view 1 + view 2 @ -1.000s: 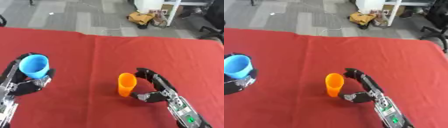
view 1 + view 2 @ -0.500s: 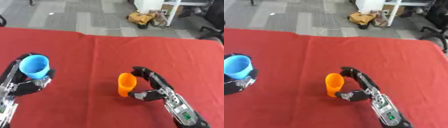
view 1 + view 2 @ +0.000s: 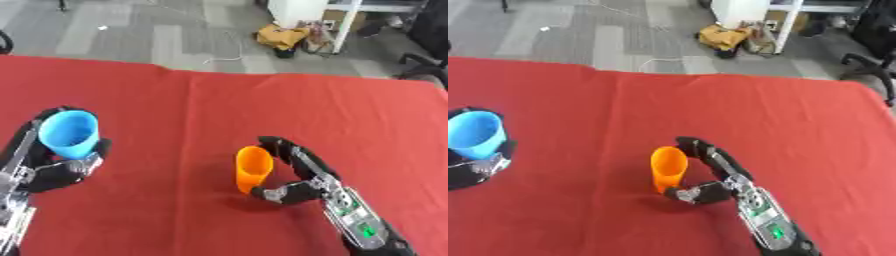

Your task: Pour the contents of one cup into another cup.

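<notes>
Right hand closer round orange cup

A red-covered bench carries a tall orange plastic cup, upright near centre. The right robot hand curls round it: fingers at the cup's right side near the rim, thumb at the base. At the left edge, the left robot hand is curled round a light blue plastic cup, open mouth facing up. The two cups are well apart.

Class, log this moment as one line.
left hand: shut on blue cup | right hand: moving in on orange cup | pour: not begun
</notes>
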`<state>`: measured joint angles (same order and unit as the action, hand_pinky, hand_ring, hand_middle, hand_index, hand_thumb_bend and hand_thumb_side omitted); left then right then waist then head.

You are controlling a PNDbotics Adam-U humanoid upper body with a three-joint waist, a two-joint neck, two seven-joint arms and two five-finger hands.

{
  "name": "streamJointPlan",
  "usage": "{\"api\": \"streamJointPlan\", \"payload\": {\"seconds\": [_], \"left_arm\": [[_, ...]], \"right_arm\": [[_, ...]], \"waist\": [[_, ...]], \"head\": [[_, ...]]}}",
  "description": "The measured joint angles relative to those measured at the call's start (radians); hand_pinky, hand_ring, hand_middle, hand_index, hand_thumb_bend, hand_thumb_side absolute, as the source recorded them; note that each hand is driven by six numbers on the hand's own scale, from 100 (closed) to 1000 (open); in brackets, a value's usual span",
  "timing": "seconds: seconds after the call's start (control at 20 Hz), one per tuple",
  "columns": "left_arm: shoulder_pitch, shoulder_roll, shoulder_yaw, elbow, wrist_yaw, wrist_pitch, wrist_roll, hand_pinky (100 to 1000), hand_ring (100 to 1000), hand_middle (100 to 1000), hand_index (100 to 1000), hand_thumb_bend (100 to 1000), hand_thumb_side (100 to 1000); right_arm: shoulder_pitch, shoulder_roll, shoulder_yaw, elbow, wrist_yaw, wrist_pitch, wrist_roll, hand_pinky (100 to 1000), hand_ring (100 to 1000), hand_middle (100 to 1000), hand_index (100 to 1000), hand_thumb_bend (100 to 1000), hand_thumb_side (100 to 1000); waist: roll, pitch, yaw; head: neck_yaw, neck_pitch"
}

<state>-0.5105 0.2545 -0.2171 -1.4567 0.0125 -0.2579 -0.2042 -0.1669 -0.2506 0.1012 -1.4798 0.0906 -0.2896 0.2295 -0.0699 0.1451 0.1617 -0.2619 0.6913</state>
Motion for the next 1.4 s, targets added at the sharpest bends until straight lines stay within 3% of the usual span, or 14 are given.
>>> {"api": "streamJointPlan", "payload": {"seconds": [1.4], "left_arm": [[-0.001, -0.009, 0.0, 0.006, 0.001, -0.003, -0.013, 431, 508, 467, 628, 208, 100]], "right_arm": [[-0.062, 0.01, 0.061, 0.069, -0.002, -0.018, 0.053, 893, 809, 699, 878, 605, 100]], "waist": [[0.0, -0.001, 0.006]], "head": [[-0.014, 0.0]]}}
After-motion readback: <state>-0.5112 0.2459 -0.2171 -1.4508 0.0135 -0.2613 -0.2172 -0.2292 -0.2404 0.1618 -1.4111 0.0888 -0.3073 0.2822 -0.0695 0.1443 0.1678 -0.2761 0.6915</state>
